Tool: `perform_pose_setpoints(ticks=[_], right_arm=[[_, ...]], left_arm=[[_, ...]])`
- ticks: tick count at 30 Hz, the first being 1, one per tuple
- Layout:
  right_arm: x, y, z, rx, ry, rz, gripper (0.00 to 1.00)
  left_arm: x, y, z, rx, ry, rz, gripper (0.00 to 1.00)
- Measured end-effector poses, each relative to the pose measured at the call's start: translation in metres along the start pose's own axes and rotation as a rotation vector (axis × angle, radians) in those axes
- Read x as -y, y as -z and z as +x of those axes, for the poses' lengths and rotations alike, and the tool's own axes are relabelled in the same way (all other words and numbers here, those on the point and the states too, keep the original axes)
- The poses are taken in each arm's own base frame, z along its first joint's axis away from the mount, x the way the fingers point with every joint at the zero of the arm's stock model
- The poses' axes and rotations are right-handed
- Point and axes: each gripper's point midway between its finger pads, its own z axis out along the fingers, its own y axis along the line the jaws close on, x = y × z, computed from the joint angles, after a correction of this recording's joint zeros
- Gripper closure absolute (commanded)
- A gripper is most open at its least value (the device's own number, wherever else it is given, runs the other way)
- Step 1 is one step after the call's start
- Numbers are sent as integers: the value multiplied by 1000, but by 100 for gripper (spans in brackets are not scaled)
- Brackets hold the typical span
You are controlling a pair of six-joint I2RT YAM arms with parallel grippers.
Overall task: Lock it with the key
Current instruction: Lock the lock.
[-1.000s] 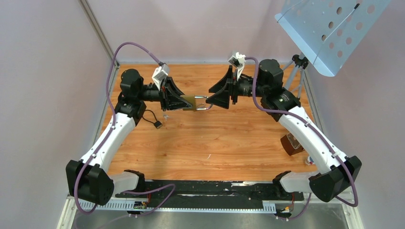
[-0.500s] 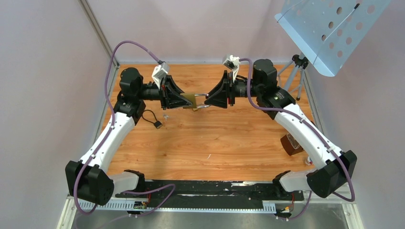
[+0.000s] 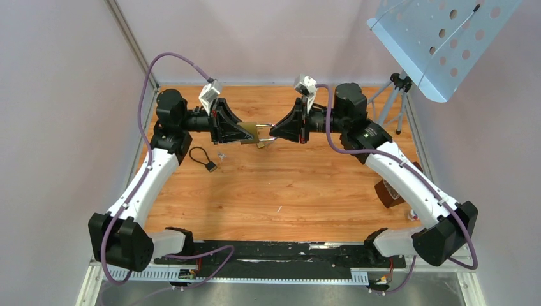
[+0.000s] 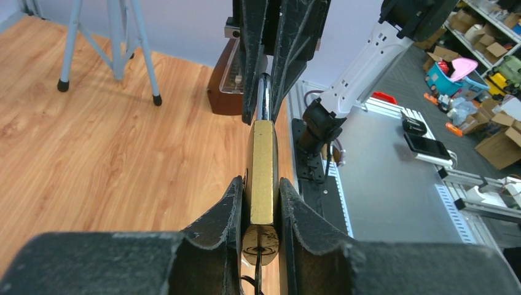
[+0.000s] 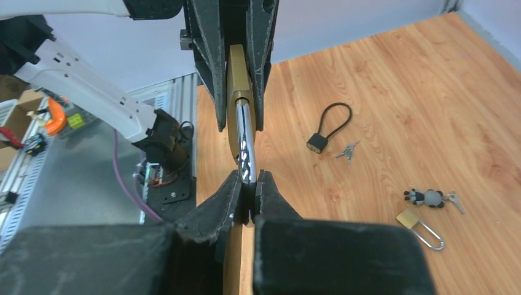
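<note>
padlock body (image 4: pixel 261 166): brass, brushed, dull gold | shackle (image 5: pixel 246 144): metal, glossy, mirror-bright | left fingers (image 4: pixel 224 212), right fingers (image 5: pixel 224 203): black plastic, matt, rough-textured | table (image 3: pixel 306 191): wood grain, smooth, satin | perforated panel (image 3: pixel 440 38): pale-blue painted metal, matt

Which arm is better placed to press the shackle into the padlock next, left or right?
Right, most likely. The right gripper is shut on the chrome shackle, in line with the brass padlock body, while the left gripper clamps that body and can simply brace it.
</note>
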Motion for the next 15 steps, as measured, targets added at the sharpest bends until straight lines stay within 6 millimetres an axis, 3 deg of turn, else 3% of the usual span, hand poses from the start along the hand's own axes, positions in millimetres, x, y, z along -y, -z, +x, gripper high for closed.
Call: perform_pose_setpoints(ticks=[15], right_arm=[[3, -12, -13, 103, 76, 111, 100]], left_arm=[[-3, 3, -10, 18, -9, 6, 100]])
